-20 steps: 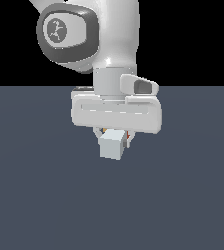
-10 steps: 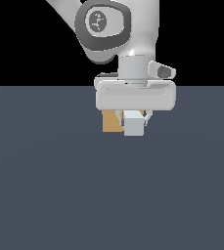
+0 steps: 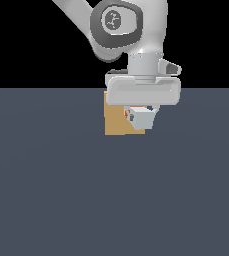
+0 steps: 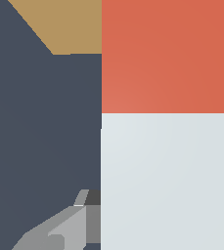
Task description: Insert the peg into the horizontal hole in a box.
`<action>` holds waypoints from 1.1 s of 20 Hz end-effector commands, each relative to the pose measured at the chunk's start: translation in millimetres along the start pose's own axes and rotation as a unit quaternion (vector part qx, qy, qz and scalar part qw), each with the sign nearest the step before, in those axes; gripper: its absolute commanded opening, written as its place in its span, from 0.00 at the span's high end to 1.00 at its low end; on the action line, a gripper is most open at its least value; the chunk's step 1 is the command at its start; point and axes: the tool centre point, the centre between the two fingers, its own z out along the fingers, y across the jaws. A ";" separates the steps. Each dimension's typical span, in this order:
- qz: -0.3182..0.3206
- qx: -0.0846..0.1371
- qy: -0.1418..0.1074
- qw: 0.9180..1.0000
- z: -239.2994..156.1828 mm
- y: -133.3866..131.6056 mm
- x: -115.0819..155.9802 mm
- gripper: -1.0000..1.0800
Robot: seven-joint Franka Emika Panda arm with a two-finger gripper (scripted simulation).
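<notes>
Gripper [image 3: 142, 116] clamped on peg [image 3: 142, 119], held off the bench just right of and in front of box [image 3: 117, 120]. Hole not visible. Step: carry/approach. Next, prob. shift left and line red end w/ hole before pushing in.

The peg [image 4: 168, 146] shows flat, matt faces with no grain or texture, pale grey-white along most of its visible length and red-orange at the end nearer the box [image 3: 117, 120]; the box is a plain tan-orange, equally smooth and matt, like unpainted card or plastic, though which cannot be told; the gripper [image 3: 142, 116] above the peg has a smooth, pale grey shell with a soft sheen, plastic in look; the arm [image 3: 117, 25] above it is glossier, with a dark grey cap; the floor [image 3: 46, 190] under the box is uniform slate-blue, matt, unmarked.
</notes>
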 end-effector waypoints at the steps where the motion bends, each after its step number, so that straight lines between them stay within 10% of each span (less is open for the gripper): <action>1: -0.005 -0.002 0.000 1.000 -3.5 2.9 2.3 1.00; 22: -0.003 -0.002 0.000 1.000 -3.2 1.3 12.5 1.00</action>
